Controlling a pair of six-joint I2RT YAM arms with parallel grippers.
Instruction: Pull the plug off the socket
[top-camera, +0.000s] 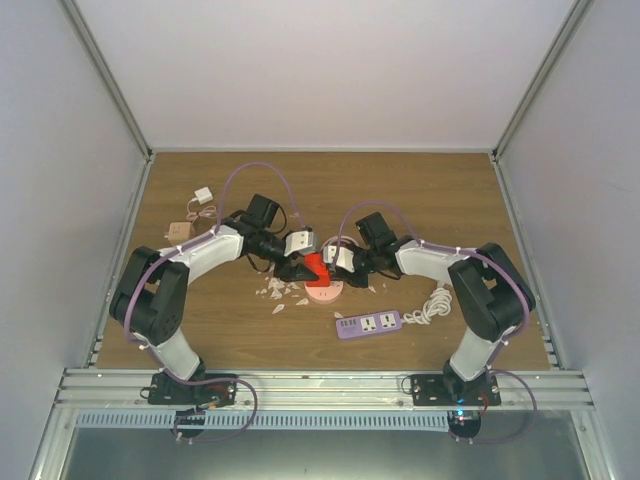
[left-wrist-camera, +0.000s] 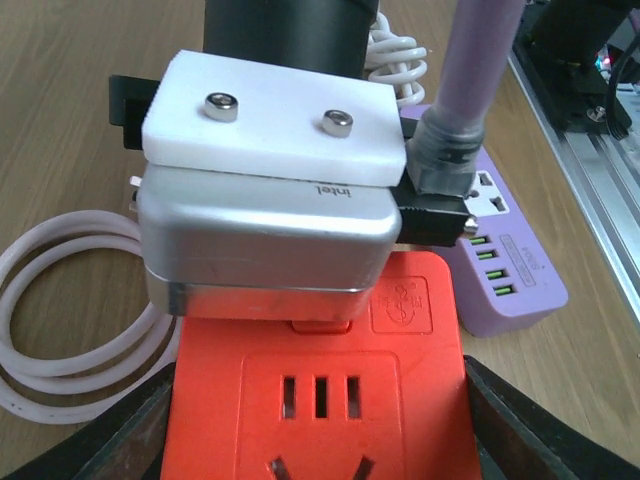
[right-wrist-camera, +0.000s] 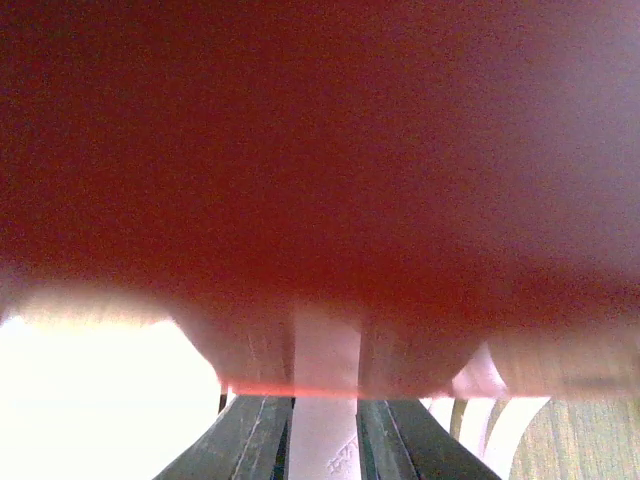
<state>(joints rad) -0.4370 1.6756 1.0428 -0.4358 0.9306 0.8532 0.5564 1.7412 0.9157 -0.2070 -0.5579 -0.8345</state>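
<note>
Centre of the top view: both arms converge on the red plug block, which sits on the round pink socket just left of frame centre.

Left tool comes in from the left. In its wrist view the dark fingers flank the block at the lower corners, apparently clamping its sides. Judged as the pulling hold, to take the block off the socket.

Right tool comes in from the right. Its wrist view is filled with blurred red at very close range; at the bottom, dark fingers sit pressed on the round pink socket. Likely the bracing hold, plug not yet free.

Block: glossy moulded plastic, rounded corners, slotted face. White cable coiled at left, smooth and rubbery. Lilac power strip lower right of centre, its white cord bunched beside it. Small white adapter upper left.
</note>
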